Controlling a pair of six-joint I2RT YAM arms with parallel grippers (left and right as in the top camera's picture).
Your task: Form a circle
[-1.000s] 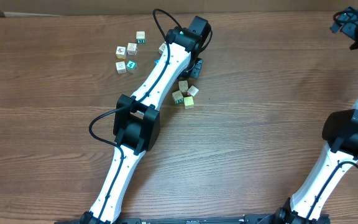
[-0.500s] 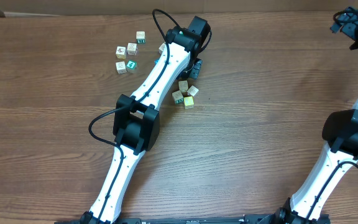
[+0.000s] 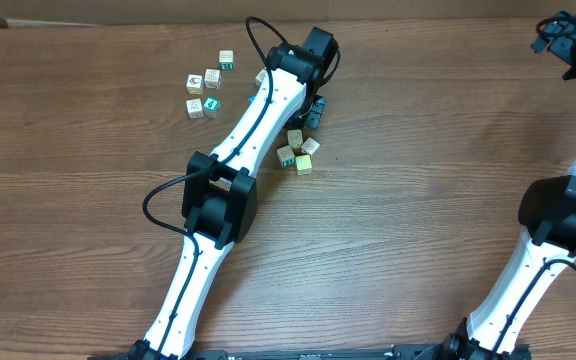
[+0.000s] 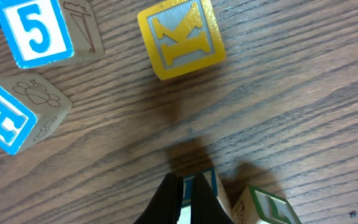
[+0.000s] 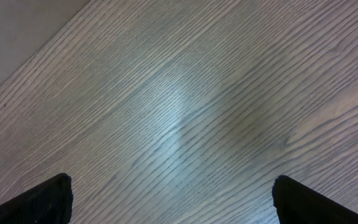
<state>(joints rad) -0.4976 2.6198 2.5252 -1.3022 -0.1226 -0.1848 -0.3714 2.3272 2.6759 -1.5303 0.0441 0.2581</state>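
Midway at a guess: circle [image 3: 295,138] only a tight four-cube clump mid-table, just at 5 o'clock of the clenched, seemingly empty left gripper [image 3: 313,110], ring not yet even; loose cubes [image 3: 206,84] well apart at 10 o'clock, beyond the left arm [image 3: 253,125]; right gripper [image 3: 566,42] splayed, empty, at 2 o'clock.

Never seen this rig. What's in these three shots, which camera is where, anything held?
A robot's left arm and right arm stand at a wooden table. The wide picture is from a fixed camera overhead. The other two come from a camera on each wrist, looking past its own pincer. On the table lie letter cubes: a loose scatter and a tight group of four beside the left arm. The left wrist view shows a yellow K cube, a blue 5 cube and a blue H cube. The left pincer is shut, seemingly gripping nothing; the right pincer is open over wood.
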